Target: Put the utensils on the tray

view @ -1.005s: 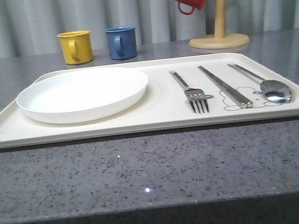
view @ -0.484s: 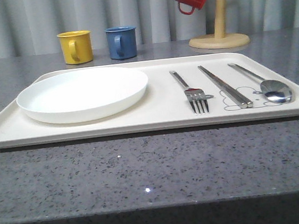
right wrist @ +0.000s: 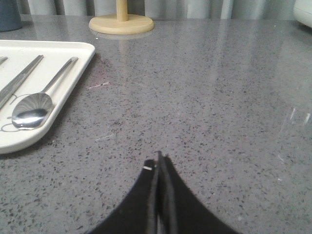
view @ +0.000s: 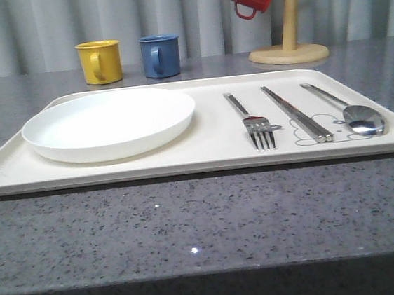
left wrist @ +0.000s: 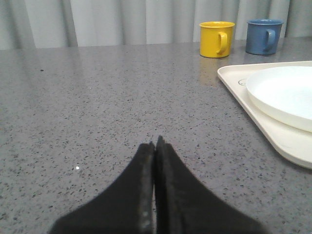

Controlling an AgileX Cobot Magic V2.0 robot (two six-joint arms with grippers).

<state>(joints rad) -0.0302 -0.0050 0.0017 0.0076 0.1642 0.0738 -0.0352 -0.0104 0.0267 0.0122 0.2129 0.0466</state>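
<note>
Fork, chopsticks and spoon lie side by side on the tray.
Left end effector and right end effector sit pinched together, empty, over grey worktop.

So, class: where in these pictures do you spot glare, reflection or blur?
Front view: highlights gleam on the shiny silver spoon bowl. Left wrist view: the closed black left gripper is soft and blurred. Right wrist view: the glossy grey speckled table mirrors the pale curtain in streaks.
</note>
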